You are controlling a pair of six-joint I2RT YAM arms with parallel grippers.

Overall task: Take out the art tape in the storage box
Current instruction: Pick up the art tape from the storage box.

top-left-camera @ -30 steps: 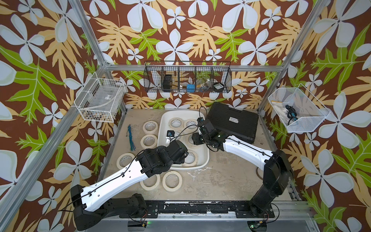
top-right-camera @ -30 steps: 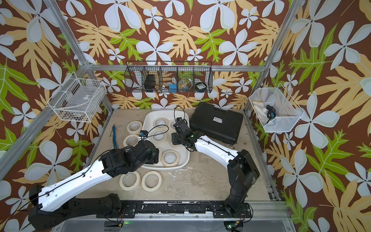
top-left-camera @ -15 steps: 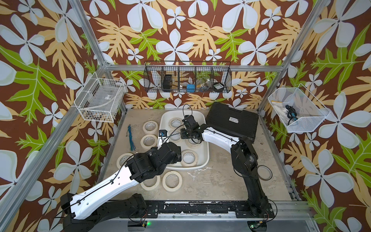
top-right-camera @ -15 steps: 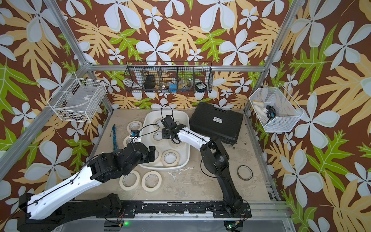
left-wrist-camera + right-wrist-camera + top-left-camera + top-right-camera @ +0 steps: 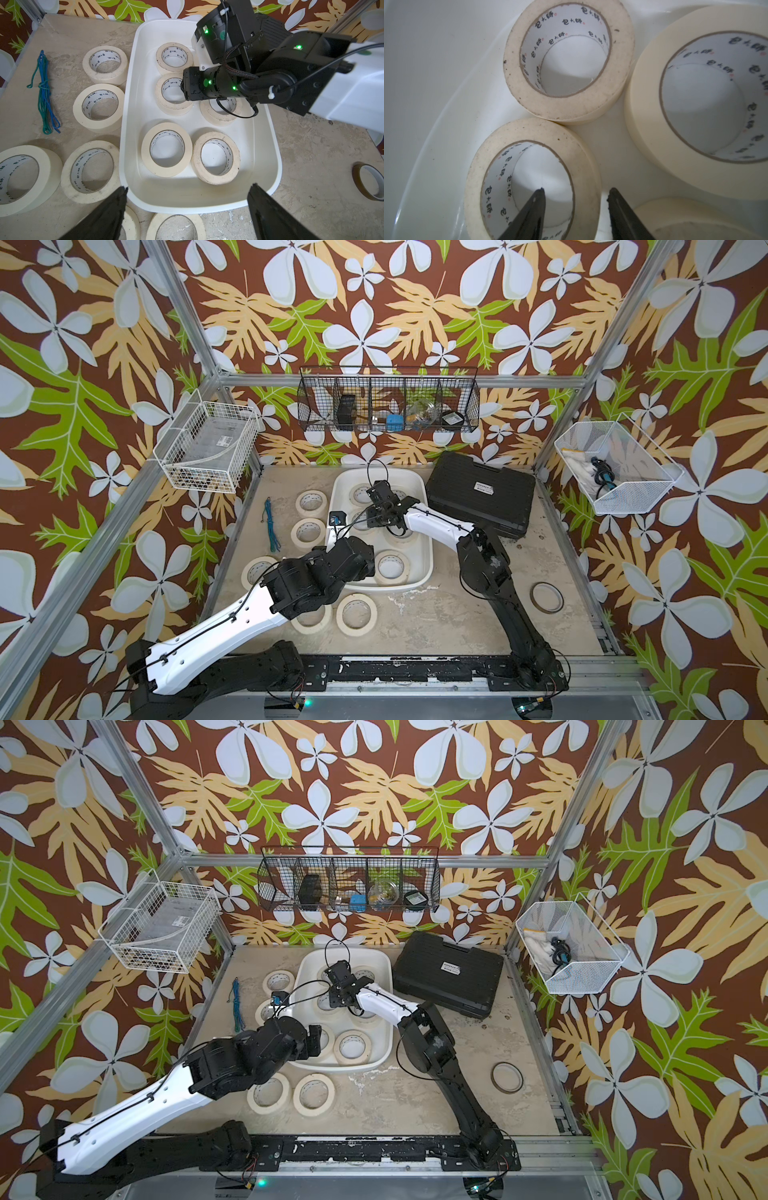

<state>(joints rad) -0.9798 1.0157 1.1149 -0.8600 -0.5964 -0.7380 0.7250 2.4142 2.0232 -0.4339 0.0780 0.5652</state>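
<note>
The white storage box (image 5: 431, 556) (image 5: 276, 162) sits mid-table with several cream art tape rolls lying flat in it. My right gripper (image 5: 576, 189) (image 5: 376, 517) is down inside the box at its far left part. Its jaws are open and straddle the wall of one roll (image 5: 587, 166) (image 5: 168, 108), with one finger inside the core and one outside, a gap showing beside the outer one. My left gripper (image 5: 188, 189) hangs wide open over the box's near rim, holding nothing. Two rolls (image 5: 166, 149) (image 5: 216, 158) lie just beyond it in the box.
Several more tape rolls (image 5: 311, 502) (image 5: 356, 614) lie on the table left of and in front of the box. A black ribbed case (image 5: 482, 493) sits to its right, a thin brown ring (image 5: 546, 597) near the front right, and a blue-green cord (image 5: 270, 522) at left. Wire baskets (image 5: 208, 452) (image 5: 615, 468) hang on the frame.
My right arm has swung left from the box's right side to the far-left rolls, and its jaws have narrowed around a roll's wall. The left gripper opened slightly and barely moved.
</note>
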